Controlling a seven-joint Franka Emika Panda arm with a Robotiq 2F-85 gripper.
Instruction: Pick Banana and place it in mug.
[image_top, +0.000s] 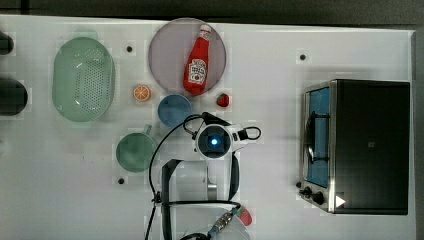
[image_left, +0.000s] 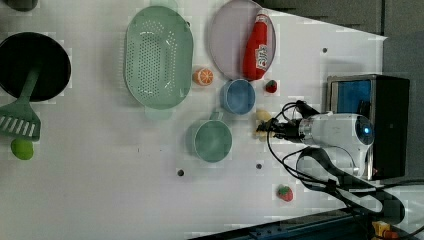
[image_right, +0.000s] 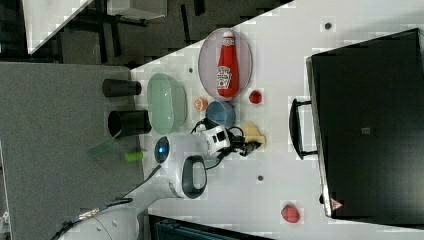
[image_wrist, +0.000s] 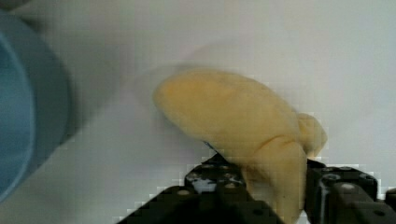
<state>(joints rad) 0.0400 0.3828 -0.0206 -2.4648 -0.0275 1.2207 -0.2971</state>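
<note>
The pale yellow banana lies on the white table beside the blue cup. My gripper stands over one end of it, and both black fingers press against its sides. In the left view the banana shows just past the gripper, to the right of the sage-green mug. In the right view the banana lies at the gripper. In the top view the mug stands empty at the left of my wrist, which hides the banana.
A ketchup bottle lies on a grey plate. A green colander, an orange slice and a strawberry lie nearby. A toaster oven fills the top view's right. A second strawberry lies near the arm's base.
</note>
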